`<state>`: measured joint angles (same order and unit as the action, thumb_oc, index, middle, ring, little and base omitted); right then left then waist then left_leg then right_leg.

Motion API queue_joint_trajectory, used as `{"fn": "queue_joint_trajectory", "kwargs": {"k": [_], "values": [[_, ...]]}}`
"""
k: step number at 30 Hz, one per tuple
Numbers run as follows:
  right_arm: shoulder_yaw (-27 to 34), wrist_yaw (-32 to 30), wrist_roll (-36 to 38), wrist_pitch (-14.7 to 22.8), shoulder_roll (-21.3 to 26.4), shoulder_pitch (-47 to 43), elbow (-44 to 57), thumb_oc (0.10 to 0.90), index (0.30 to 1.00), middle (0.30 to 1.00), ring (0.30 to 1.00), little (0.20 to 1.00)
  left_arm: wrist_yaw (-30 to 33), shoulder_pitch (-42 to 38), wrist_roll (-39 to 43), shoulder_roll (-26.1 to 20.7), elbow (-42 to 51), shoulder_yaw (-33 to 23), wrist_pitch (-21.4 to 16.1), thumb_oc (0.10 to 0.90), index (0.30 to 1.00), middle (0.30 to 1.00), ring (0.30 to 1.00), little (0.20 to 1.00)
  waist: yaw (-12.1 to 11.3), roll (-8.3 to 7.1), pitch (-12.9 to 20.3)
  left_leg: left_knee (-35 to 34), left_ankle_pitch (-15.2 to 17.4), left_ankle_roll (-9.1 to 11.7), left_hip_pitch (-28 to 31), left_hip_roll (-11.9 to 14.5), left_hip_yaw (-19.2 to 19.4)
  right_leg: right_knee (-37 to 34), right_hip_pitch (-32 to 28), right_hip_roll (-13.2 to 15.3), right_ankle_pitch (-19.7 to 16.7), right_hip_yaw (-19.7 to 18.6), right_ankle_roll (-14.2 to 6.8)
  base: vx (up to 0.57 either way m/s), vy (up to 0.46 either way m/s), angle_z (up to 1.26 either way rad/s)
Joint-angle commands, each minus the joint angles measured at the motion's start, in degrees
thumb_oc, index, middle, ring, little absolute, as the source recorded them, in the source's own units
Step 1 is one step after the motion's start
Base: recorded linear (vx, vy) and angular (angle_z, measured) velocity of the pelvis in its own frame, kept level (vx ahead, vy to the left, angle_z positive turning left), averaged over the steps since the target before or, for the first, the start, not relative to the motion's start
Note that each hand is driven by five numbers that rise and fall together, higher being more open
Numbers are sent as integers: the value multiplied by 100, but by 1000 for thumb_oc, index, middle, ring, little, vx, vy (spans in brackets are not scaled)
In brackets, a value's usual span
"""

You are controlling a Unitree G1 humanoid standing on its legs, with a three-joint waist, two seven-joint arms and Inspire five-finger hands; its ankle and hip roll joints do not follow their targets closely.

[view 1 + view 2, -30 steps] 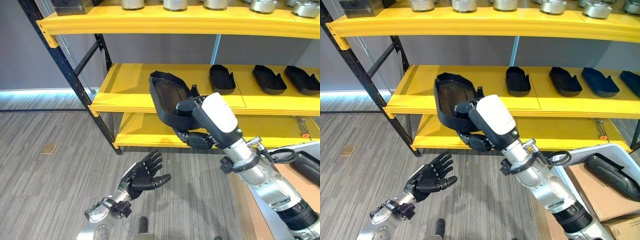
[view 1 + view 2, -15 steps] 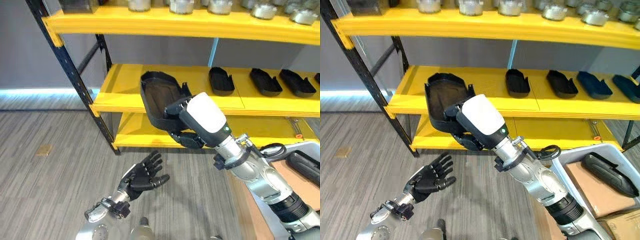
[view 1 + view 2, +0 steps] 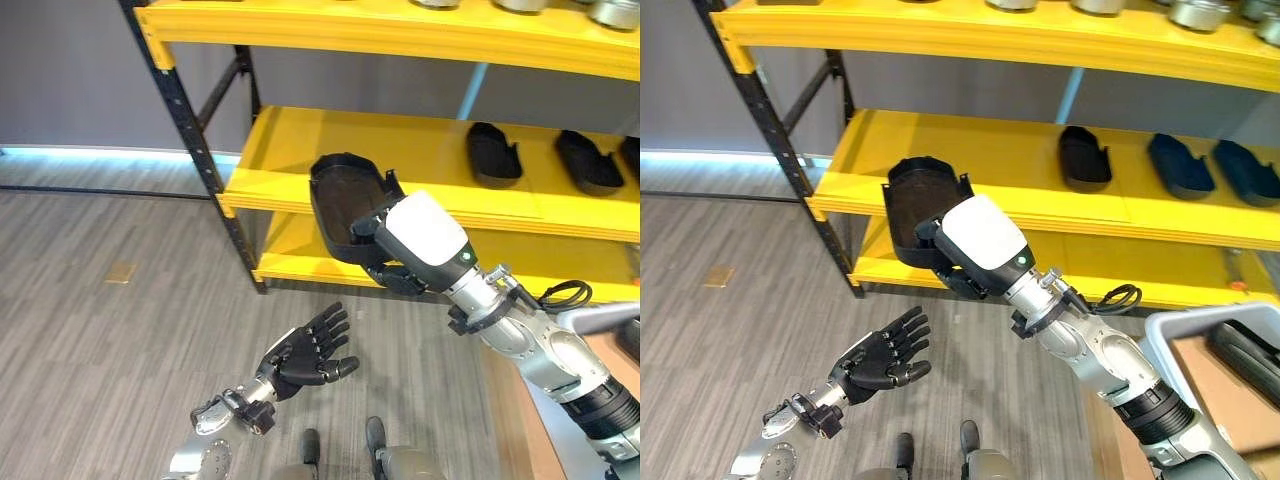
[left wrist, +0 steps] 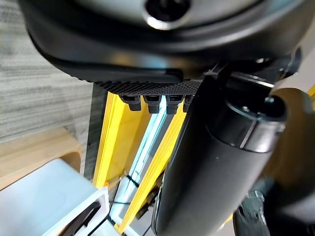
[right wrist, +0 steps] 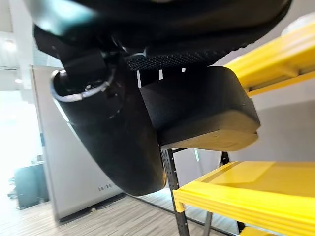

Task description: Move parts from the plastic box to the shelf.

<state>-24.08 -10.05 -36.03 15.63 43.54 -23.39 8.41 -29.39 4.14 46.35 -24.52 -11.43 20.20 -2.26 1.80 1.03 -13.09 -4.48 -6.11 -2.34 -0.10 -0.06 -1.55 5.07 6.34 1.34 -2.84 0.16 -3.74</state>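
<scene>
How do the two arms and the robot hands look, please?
Both arms are silver-grey metal with dark joint rings. The left robot hand is black, with ribbed fingers. The right robot hand is also dark, and a large smooth white cover sits on its back. A black cable loops at the right wrist.

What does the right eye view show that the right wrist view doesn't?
The right eye view alone shows the open left hand low over the floor, three black parts lying on the middle shelf, metal parts along the top shelf, and the plastic box at the lower right with a part in it. The right wrist view alone shows the underside of the held part from very close. Both show the right hand gripping that black part, with the yellow shelf beyond it.
</scene>
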Motion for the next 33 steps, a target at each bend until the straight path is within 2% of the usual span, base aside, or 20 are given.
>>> {"fn": "queue_joint_trajectory", "kwargs": {"k": [1,6,9,13,14,16,19,22,23,25,26,27,28,30,32,33], "values": [[149,-635,14,25,-135,-1296,142,400,300,300,300,300,-333,-396,-29,14,584,96,-464,900,1000,1000,1000,1000,1,-152,207,647,1570,-397,512,-486,507,112,311,-101,-18,237,-94,174,-89,14],[62,-648,-79,-370,53,-1675,-15,400,300,300,300,300,-295,-462,-22,-56,695,181,-376,900,1000,1000,1000,1000,1,-60,163,820,1631,-324,386,-413,616,139,199,-34,190,342,25,150,-111,12],[51,-839,-159,-347,165,-1915,-324,400,300,300,300,300,-308,-476,-4,-119,746,208,-368,900,1000,1000,1000,1000,21,29,119,889,1671,-279,356,-374,677,223,237,16,276,384,65,82,-106,7],[160,-818,-206,-453,274,-1911,-391,400,300,300,300,300,-344,-441,24,-131,730,215,-307,900,1000,1000,1000,1000,79,84,169,1167,1886,-263,401,-438,760,336,201,59,403,437,135,142,-129,6],[308,-827,-247,-483,376,-1770,-397,400,300,300,300,300,-367,-413,53,-143,742,211,-255,900,1000,1000,1000,1000,131,102,214,1743,2011,-185,369,-521,796,426,158,91,493,470,219,171,-152,7],[448,-891,-312,-500,475,-1607,-419,400,300,300,300,300,-389,-404,99,-148,729,227,-216,900,1000,1000,1000,1000,172,158,245,2417,1819,-17,278,-583,742,504,100,73,604,498,329,141,-130,15],[697,-716,-368,-456,579,-1304,-409,400,300,300,300,300,-448,-456,120,-149,766,243,-96,900,1000,1000,1000,1000,242,181,250,3576,1280,319,-229,-483,716,514,-70,107,681,497,449,110,-100,51],[692,-770,-390,-525,631,-1254,-458,400,300,300,300,300,-453,-490,148,-133,763,235,-19,900,1000,1000,1000,1000,245,152,206,3795,1275,314,-563,-384,745,507,-195,133,692,438,436,104,-24,50],[632,-797,-411,-600,595,-1312,-506,400,300,300,300,300,-478,-476,164,-138,793,225,-2,900,1000,1000,1000,1000,238,134,177,3287,1304,204,-659,-241,806,511,-288,100,741,328,404,168,49,32],[499,-794,-355,-714,586,-1442,-530,400,300,300,300,300,-492,-416,150,-182,821,215,-56,900,1000,1000,1000,1000,180,114,134,2224,1177,187,-651,-58,777,481,-436,55,813,247,368,237,93,-6],[468,-802,-288,-740,593,-1523,-546,400,300,300,300,300,-497,-358,99,-200,859,199,-91,900,1000,1000,1000,1000,126,76,106,1440,746,340,-753,256,717,347,-682,55,884,186,352,223,82,-14],[463,-812,-280,-759,585,-1535,-547,400,300,300,300,300,-508,-348,61,-191,864,194,-94,900,1000,1000,1000,1000,111,53,96,1320,588,400,-796,344,671,297,-751,58,890,166,354,246,71,-21],[434,-848,-253,-757,579,-1559,-585,400,300,300,300,300,-530,-329,29,-193,845,193,-111,900,1000,1000,1000,1000,83,25,82,1023,278,514,-907,543,585,209,-908,59,924,99,358,215,47,-29],[393,-906,-161,-715,586,-1618,-686,400,300,300,300,300,-536,-351,-19,-141,716,214,-186,900,1000,1000,1000,1000,23,-23,45,708,-12,634,-1023,816,433,117,-1136,114,973,30,337,259,81,-32],[343,-989,-123,-467,550,-1739,-943,400,300,300,300,300,-482,-381,56,-148,673,212,-242,900,1000,1000,1000,1000,-45,-27,13,684,32,633,-997,823,192,132,-1282,172,1073,-66,307,259,132,-37],[367,-1045,-92,-346,521,-1690,-978,400,300,300,300,300,-470,-353,44,-135,631,144,-270,900,1000,1000,1000,1000,-76,-20,0,699,123,659,-893,799,208,152,-1324,233,1103,-29,264,279,168,-69]]}}
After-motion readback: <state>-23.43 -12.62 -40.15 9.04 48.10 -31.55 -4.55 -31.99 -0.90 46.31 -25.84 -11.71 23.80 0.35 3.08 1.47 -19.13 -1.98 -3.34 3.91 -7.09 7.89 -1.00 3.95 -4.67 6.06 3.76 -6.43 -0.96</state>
